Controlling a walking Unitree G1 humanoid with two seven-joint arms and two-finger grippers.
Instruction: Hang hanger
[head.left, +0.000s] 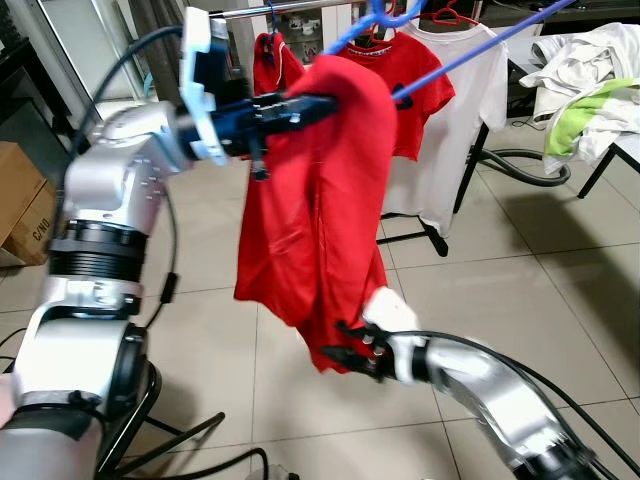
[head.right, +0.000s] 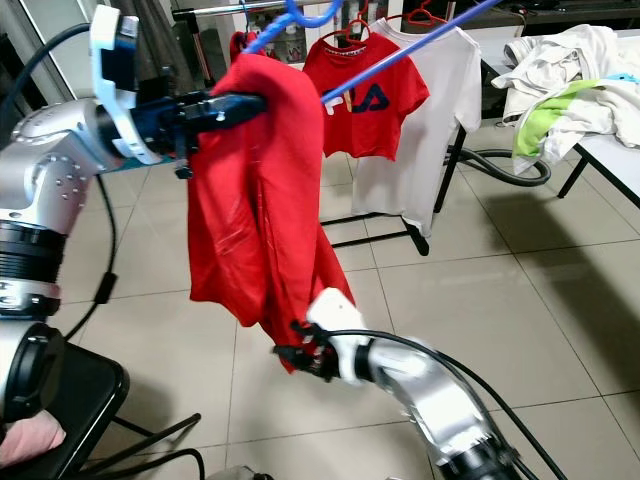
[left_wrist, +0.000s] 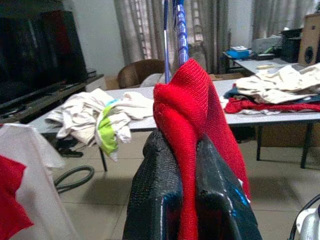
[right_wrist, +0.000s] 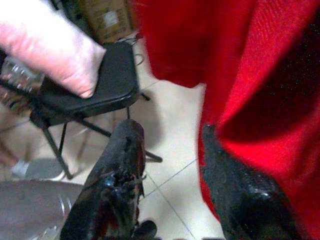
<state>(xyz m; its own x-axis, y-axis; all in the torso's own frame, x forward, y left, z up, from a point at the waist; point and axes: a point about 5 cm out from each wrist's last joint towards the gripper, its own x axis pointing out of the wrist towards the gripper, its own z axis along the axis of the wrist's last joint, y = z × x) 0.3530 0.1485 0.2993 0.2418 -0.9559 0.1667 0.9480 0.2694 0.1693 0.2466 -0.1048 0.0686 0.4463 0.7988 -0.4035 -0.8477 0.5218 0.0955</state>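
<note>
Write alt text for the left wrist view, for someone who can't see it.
The left gripper is clamped on a fold of a red shirt, with a blue hanger rising above it. Behind it, tables hold piled clothes.

**A lived-in room doubling as a laundry space**

I am standing on a tiled floor (head.left: 560, 300) in what looks like a home: shirts are hanging on a clothes rack (head.left: 470, 160), laundry is lying heaped on a table (left_wrist: 270, 117), and curtains (left_wrist: 145, 30) are covering the windows.
</note>
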